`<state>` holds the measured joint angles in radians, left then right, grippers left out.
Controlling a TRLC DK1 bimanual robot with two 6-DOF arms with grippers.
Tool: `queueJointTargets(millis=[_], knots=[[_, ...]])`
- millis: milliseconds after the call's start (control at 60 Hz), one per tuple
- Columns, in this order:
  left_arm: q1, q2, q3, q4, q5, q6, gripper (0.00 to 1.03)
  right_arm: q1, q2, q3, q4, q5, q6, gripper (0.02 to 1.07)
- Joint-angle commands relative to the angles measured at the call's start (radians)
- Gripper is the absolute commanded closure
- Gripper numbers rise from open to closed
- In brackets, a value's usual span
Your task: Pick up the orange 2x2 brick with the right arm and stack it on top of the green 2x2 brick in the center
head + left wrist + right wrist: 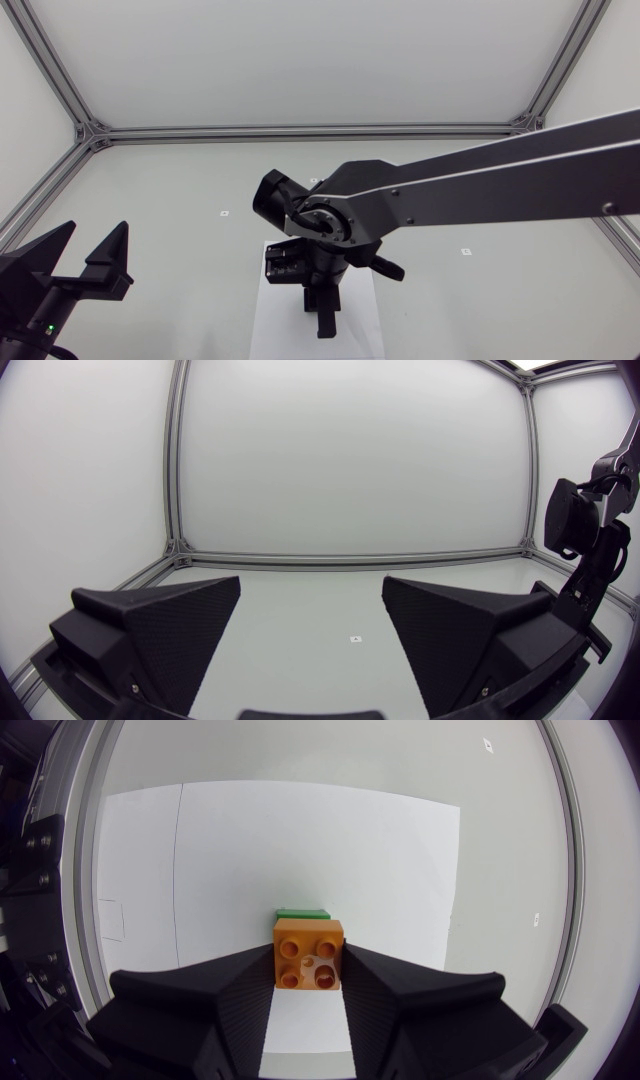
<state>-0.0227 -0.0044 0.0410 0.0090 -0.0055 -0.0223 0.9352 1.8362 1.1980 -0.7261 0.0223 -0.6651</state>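
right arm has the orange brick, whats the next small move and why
Probably ease the right gripper slightly left, then lower. In the right wrist view it is shut on the orange brick, and a strip of the green brick shows just beyond it, so the two seem not quite lined up. Whether they already touch cannot be told.

Place: robotics lab, enclosed test cell.
Enclosure: aluminium profile frame [300, 130] running across the upper frame and down both sides of the head view, with plain white panels [300, 50] behind it.
Surface: pale grey table [180, 180] with small square markers [224, 213] left and right of centre.
Work mat: white paper sheet [275, 325] at lower centre.
Rig: silver-grey right arm [480, 185] coming in from the right edge; black left arm [40, 300] at lower left.
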Motion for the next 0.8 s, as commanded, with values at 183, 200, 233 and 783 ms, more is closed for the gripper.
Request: queueJointTargets(millis=[183,200,233,783], knots=[[0.003,-0.008,-0.041,-0.014,0.004,0.013,0.04,0.002,0.043,0.021,-0.026,-0.009,-0.028,0.92],[0.003,-0.008,-0.041,-0.015,0.004,0.013,0.04,0.002,0.046,0.025,-0.027,-0.009,-0.028,0.92],[0.003,-0.008,-0.041,-0.015,0.004,0.013,0.04,0.001,0.047,0.028,-0.027,-0.009,-0.027,0.92],[0.003,-0.008,-0.041,-0.014,0.004,0.013,0.04,-0.001,0.074,0.043,-0.041,-0.009,-0.008,0.92]])
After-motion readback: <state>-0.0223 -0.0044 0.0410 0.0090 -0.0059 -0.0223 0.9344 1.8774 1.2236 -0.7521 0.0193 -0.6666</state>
